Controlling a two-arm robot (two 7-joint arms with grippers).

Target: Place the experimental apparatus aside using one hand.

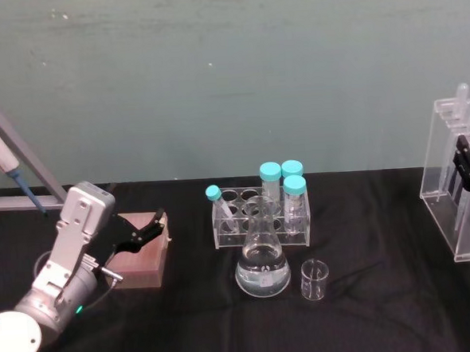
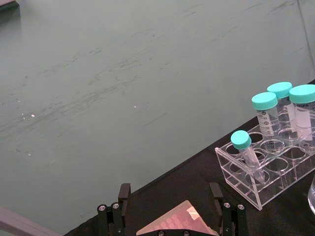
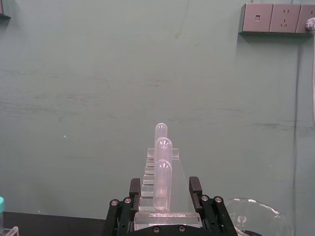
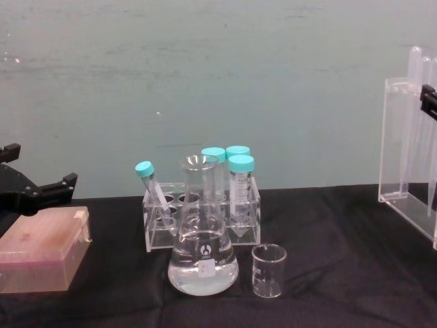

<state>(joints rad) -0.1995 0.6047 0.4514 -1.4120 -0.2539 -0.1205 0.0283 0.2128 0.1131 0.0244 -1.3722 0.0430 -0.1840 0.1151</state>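
Well to the right of the test-tube rack (image 2: 261, 184), the pipette stand (image 1: 438, 163) is clasped between the closed-in jaws of the right gripper (image 3: 165, 188). Being tall and narrow, it could be tipped or let slip by a brisk move (and its loose pipettes shaken out). Just in front of the rack the flask (image 4: 203, 263) and beaker (image 4: 268, 271) are untouched, and well to its left the left gripper (image 2: 169, 196) is spread wide over the pink box (image 4: 41, 249), gripping nothing. The stand is cut off at the frame edge, so it cannot be told whether its foot is set down.
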